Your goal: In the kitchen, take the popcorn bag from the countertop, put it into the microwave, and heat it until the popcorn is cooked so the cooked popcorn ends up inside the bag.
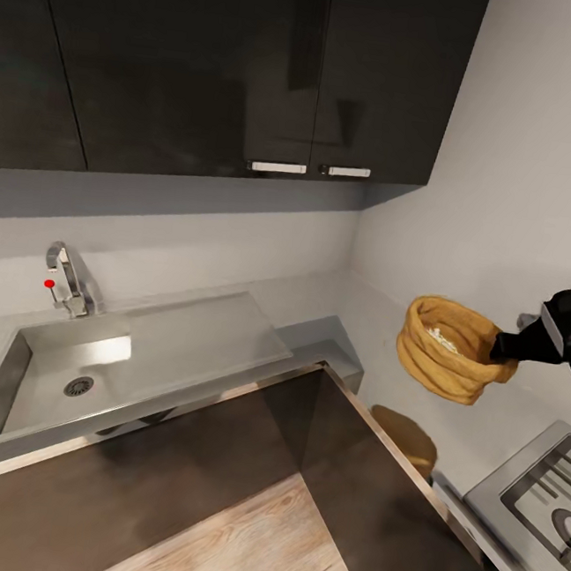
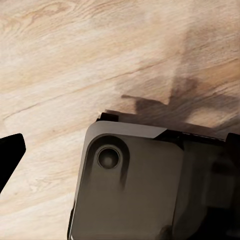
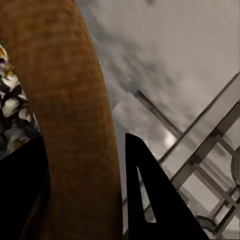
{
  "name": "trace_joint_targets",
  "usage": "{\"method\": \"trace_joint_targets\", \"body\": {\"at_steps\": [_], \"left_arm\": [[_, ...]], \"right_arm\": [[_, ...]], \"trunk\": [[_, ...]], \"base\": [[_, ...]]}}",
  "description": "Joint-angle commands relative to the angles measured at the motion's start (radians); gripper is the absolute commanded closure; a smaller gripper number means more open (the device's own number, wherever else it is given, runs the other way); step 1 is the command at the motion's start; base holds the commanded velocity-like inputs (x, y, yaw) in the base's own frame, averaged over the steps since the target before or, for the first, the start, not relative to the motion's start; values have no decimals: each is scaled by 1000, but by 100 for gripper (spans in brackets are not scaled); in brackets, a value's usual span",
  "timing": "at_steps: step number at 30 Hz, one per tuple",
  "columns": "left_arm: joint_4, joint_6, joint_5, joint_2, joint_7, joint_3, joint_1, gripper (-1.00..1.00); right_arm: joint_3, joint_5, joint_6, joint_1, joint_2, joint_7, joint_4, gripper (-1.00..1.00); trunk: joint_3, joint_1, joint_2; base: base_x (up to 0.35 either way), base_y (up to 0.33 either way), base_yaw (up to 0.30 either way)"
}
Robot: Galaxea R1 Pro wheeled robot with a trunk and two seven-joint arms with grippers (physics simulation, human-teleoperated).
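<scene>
The tan-brown popcorn bag [image 1: 442, 372] hangs in the air above the light grey countertop [image 1: 319, 300] near the corner of the walls. My right gripper [image 1: 502, 347] is shut on the right side of its rolled rim. Pale popcorn [image 1: 444, 336] lies in a heap inside. In the right wrist view the bag's rim [image 3: 67, 100] runs between the two dark fingers [image 3: 150, 200], and kernels [image 3: 10, 102] show beside it. In the left wrist view, my left gripper [image 2: 120, 150] is open over wooden floor, one fingertip [image 2: 10, 150] at the edge. The microwave is out of view.
A steel sink [image 1: 91, 361] with a tap [image 1: 69, 279] is set into the worktop at the left. Dark wall cabinets [image 1: 222, 65] hang above it. A stove top [image 1: 536, 500] lies at the lower right. My base [image 2: 135, 185] stands on the wooden floor [image 2: 75, 60].
</scene>
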Motion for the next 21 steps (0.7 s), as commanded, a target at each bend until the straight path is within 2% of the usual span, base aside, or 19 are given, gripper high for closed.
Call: {"method": "trace_joint_targets", "body": {"at_steps": [1, 3, 4, 5, 7, 9, 11, 14, 16, 17, 19, 21], "left_arm": [[1, -3, 1, 0, 0, 3, -1, -100], [1, -3, 1, 0, 0, 3, 0, -100], [1, -3, 1, 0, 0, 3, -1, -100], [1, -4, 1, 0, 0, 3, -1, -100], [1, -3, 1, 0, 0, 3, -1, -100], [1, -3, 1, 0, 0, 3, -1, -100], [1, -3, 2, 0, 0, 3, -1, -100], [1, -3, 1, 0, 0, 3, -1, -100], [1, -3, 1, 0, 0, 3, -1, -100], [1, -3, 1, 0, 0, 3, 0, -100], [1, -3, 1, 0, 0, 3, -1, -100], [1, -3, 1, 0, 0, 3, -1, -100]], "right_arm": [[0, 5, 3, -3, -1, 8, 11, 100], [-28, 5, 3, -4, 0, -15, 24, 100], [-56, 5, 3, -4, 0, -51, 28, 100], [-98, 5, 3, -4, 0, -102, 29, 100], [-209, 4, 3, -4, 0, -229, 31, 100], [-283, 3, 3, -4, 0, -321, 31, 100], [-321, 3, 3, -4, 1, -376, 31, 100], [-337, 3, 3, -1, 3, -426, 27, 100], [-343, 2, 3, -1, 9, -530, 19, 100], [-355, 2, 3, -1, 10, -561, 17, 100], [-409, 2, 3, -1, 11, -642, 15, 100], [-470, 2, 3, -1, 11, -759, 10, 100]], "trunk": [[-2, 1, -2], [-2, 1, -2], [-2, 1, -2], [-2, 1, -2], [-2, 1, -2], [-2, 1, -2], [-2, 1, -2], [-2, 1, -2], [-2, 1, -2], [-2, 1, -2], [-2, 1, -2], [-2, 1, -2]], "base": [[0, 0, 0], [0, 0, 0], [0, 0, 0], [0, 0, 0], [0, 0, 0], [0, 0, 0], [0, 0, 0], [0, 0, 0], [0, 0, 0], [0, 0, 0], [0, 0, 0], [0, 0, 0]]}}
